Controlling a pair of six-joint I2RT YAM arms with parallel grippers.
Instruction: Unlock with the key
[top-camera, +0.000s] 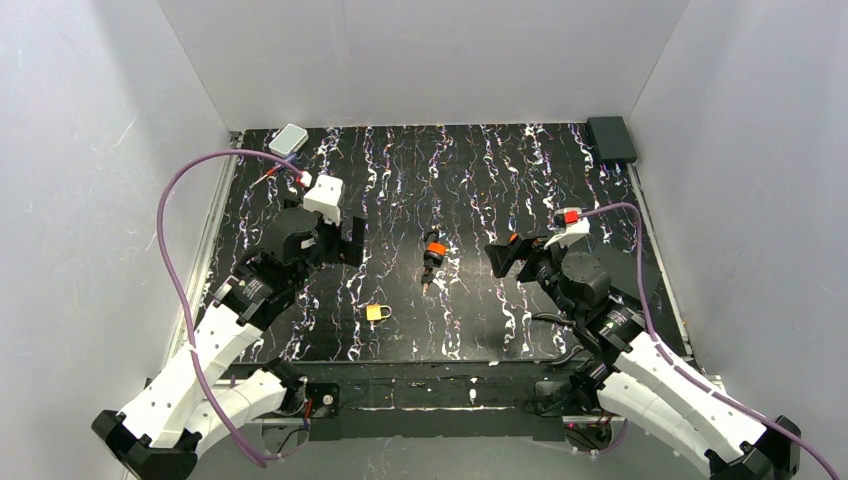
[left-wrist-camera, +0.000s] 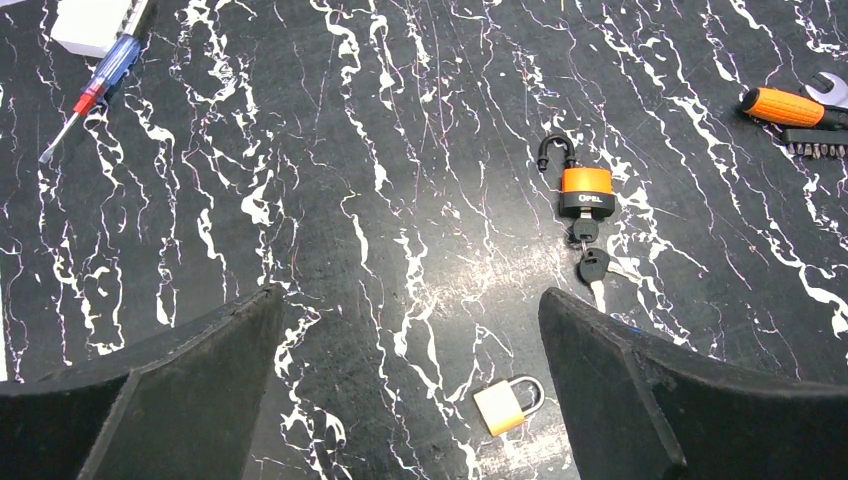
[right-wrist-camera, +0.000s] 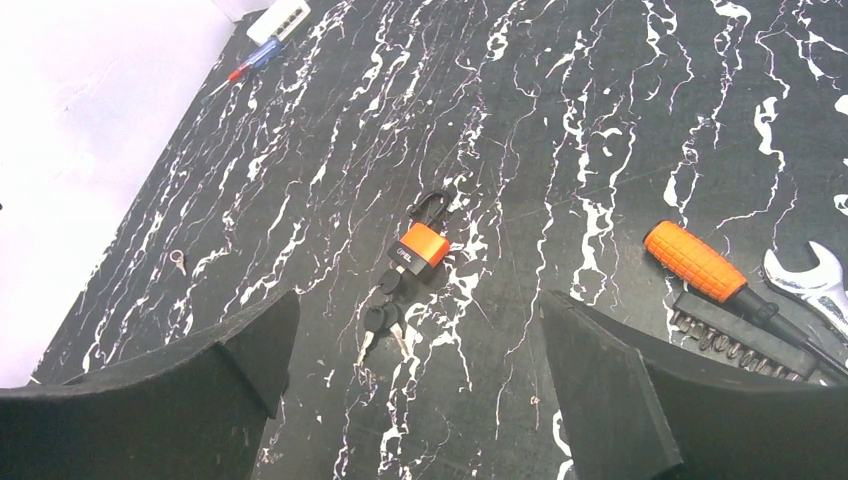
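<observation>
Nearest the arm bases, a small yellow padlock (top-camera: 377, 312) is shown. Just beyond it, mid-table, the key (left-wrist-camera: 585, 231) is seen touching the orange padlock's (left-wrist-camera: 586, 190) near end. The left gripper (left-wrist-camera: 410, 300) and right gripper (right-wrist-camera: 420, 300) flanking them are held wide apart and empty.

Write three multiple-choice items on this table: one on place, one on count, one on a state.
1. The yellow padlock lies: A) nearer the arms' bases than the orange padlock; B) by the back wall; C) on the orange padlock.
2. Padlocks on the table: A) one; B) two; C) four.
3. The left gripper and right gripper are: A) both shut; B) both open, empty; C) holding keys.
1 A: top view shows it nearer; 2 B: one yellow, one orange; 3 B: jaws spread, nothing between.
</observation>
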